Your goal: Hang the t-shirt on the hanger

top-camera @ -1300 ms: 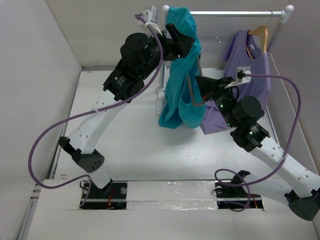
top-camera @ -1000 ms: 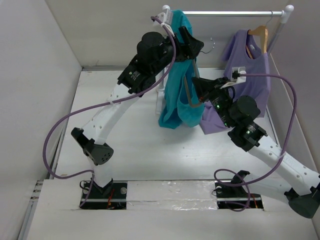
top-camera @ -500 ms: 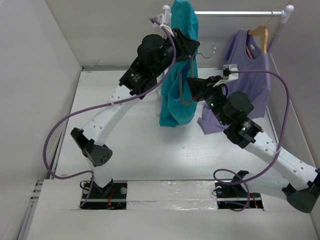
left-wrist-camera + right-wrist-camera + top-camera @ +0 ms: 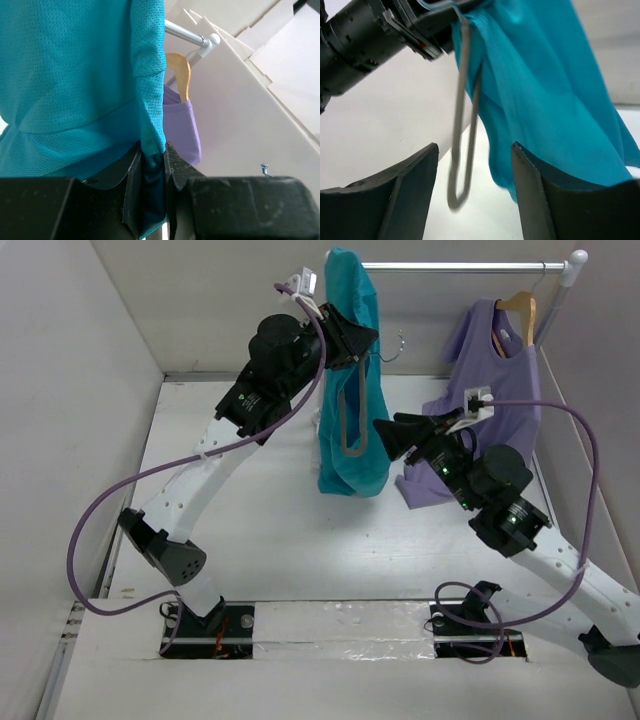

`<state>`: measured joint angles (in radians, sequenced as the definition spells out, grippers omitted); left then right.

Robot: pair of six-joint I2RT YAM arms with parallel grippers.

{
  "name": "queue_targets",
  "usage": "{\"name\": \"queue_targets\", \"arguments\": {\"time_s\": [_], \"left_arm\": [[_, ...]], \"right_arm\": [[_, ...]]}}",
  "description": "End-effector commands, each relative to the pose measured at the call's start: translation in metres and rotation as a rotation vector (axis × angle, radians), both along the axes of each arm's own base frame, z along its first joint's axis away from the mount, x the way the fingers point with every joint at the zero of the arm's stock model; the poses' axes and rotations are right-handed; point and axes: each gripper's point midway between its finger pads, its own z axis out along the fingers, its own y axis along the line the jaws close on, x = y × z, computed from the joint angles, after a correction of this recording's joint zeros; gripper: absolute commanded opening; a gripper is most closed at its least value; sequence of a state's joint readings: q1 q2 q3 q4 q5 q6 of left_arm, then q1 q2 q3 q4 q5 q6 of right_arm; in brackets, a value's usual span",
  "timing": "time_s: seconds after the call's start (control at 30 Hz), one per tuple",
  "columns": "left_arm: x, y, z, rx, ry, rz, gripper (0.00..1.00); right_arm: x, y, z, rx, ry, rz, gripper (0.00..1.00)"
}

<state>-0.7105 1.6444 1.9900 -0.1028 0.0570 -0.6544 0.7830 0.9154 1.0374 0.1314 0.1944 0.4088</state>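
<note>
T-shirt (image 4: 75, 75) tight in left claw (image 4: 152, 160) (right claw (image 4: 475, 150) wide, empty, near hanger (image 4: 459, 100))

From high above the near edge of the white table (image 4: 260, 530), our top external camera looks down and forward to the teal cloth t-shirt (image 4: 365, 455) at the far side. Our left wrist camera sits right against that t-shirt (image 4: 75, 75), facing up past it to the lilac purple sleeveless top (image 4: 182, 130). Our right wrist camera looks up from close beside the t-shirt (image 4: 545, 100), which all three views share.
</note>
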Motion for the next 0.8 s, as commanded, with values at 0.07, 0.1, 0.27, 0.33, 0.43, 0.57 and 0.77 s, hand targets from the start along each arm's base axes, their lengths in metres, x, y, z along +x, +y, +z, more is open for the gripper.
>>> {"name": "queue_targets", "arguments": {"time_s": [0.07,0.1,0.27,0.33,0.43,0.57,0.77], "left_arm": [[-0.027,0.024,0.061,-0.159,-0.089,-0.037,0.0],[-0.028,0.023,0.067,-0.179,-0.101,-0.042,0.0],[-0.025,0.023,0.063,-0.219,-0.076,-0.035,0.0],[-0.025,0.023,0.061,-0.244,-0.069,-0.036,0.0],[-0.026,0.024,0.061,-0.271,-0.071,-0.04,0.0],[-0.031,0.03,0.065,-0.321,-0.076,-0.035,0.0],[-0.043,0.035,0.076,-0.37,-0.08,-0.066,0.0]], "right_arm": [[-0.008,-0.024,-0.036,-0.019,0.08,-0.041,0.28],[-0.006,-0.025,-0.046,-0.027,0.098,-0.051,0.11],[0.0,0.008,-0.104,-0.138,0.21,0.03,0.0],[0.001,0.021,-0.11,-0.15,0.215,0.065,0.0],[0.01,0.037,-0.118,-0.142,0.215,0.087,0.0],[0.022,0.049,-0.107,-0.109,0.166,0.09,0.29],[0.027,0.065,-0.12,-0.135,0.135,0.134,0.53]]}}
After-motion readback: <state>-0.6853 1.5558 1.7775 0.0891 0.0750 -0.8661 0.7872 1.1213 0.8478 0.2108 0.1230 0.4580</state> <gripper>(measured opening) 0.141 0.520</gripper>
